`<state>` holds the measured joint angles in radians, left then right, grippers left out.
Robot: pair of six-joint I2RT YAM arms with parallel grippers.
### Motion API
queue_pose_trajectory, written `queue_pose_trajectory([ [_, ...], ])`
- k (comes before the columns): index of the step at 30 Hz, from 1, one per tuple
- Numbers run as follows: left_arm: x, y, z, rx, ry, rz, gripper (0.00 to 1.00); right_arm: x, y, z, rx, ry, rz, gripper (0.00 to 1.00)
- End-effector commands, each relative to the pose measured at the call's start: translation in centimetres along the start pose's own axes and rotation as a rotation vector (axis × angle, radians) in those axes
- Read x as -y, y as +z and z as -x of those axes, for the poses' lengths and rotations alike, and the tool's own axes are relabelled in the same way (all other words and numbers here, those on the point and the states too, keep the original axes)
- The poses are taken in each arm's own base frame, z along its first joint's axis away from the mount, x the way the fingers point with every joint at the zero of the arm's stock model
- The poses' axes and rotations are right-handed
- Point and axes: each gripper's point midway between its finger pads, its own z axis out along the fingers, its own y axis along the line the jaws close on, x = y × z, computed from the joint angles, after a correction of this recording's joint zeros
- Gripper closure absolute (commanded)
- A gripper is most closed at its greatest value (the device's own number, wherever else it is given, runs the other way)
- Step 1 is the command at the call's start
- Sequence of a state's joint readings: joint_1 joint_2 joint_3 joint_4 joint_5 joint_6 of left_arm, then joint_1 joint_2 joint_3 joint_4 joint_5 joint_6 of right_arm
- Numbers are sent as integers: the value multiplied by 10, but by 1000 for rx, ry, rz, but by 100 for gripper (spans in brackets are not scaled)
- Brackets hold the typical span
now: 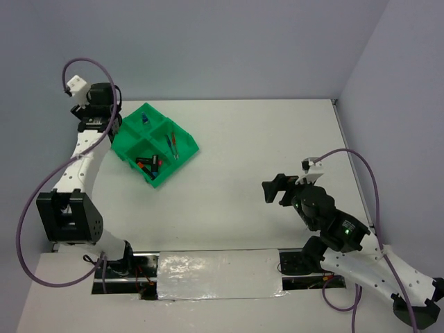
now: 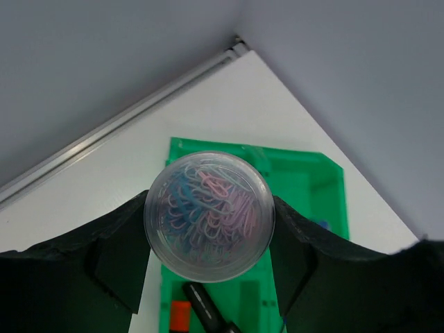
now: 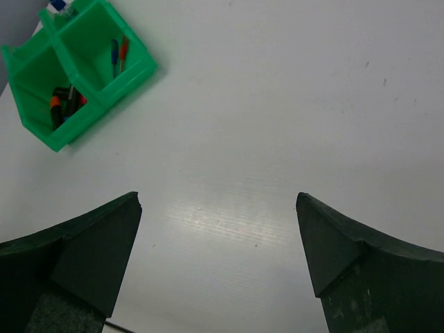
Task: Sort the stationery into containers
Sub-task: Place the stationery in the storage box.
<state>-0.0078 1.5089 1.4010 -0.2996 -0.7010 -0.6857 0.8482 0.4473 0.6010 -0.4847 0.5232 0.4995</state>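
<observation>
My left gripper [image 2: 209, 215] is shut on a clear round tub of pink and blue paper clips [image 2: 208, 208], its fingers pressed against both sides. Below it lies the green four-compartment tray [image 2: 319, 180], where a black highlighter [image 2: 208, 309] with an orange end shows. From above, the tray [image 1: 186, 149] sits at the far left, with the left arm's wrist [image 1: 100, 118] at its left edge. Highlighters [image 1: 149, 165] fill the near compartment, thin pens [image 1: 172, 144] the right one, and a blue-capped tube [image 1: 144, 118] the far one. My right gripper [image 1: 277, 189] is open over bare table, well away from the tray.
In the right wrist view the tray [image 3: 139, 66] is at the upper left and white table lies between the fingers [image 3: 104, 250]. Walls close the back and right of the table. A shiny strip [image 1: 215, 274] lies between the arm bases at the near edge.
</observation>
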Motion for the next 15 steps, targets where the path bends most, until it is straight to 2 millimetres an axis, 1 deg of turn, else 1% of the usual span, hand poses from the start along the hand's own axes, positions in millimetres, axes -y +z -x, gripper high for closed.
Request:
queue_pose_trajectory([
  [1, -10, 30, -22, -68, -27, 59, 97, -20, 5, 13, 43, 5, 81, 0],
  [2, -1, 43, -23, -56, -29, 33, 96, -21, 6, 11, 34, -9, 83, 0],
  [3, 3, 49, -22, -41, -27, 27, 95, -22, 6, 11, 30, -14, 84, 0],
  [5, 5, 60, -23, -24, -4, 46, 94, -22, 7, 9, 21, -30, 87, 0],
  [6, 7, 69, -28, -22, 5, 48, 92, -23, 7, 9, 20, -31, 92, 0],
  [8, 8, 80, -32, -12, 27, 43, 89, -23, 8, 7, 21, -43, 100, 0],
  [10, 3, 86, -38, -16, 36, 64, 86, -22, 10, 6, 25, -48, 96, 0],
  [11, -2, 93, -47, -43, 43, 82, 85, -21, 11, 5, 25, -58, 88, 0],
  [13, -9, 99, -57, -73, 44, 104, 85, -19, 13, 6, 30, -65, 73, 0],
  [14, -15, 103, -67, -92, 52, 114, 83, -19, 12, 7, 31, -66, 74, 0],
  [15, -10, 105, -69, -90, 45, 92, 81, -21, 12, 8, 34, -67, 80, 0],
])
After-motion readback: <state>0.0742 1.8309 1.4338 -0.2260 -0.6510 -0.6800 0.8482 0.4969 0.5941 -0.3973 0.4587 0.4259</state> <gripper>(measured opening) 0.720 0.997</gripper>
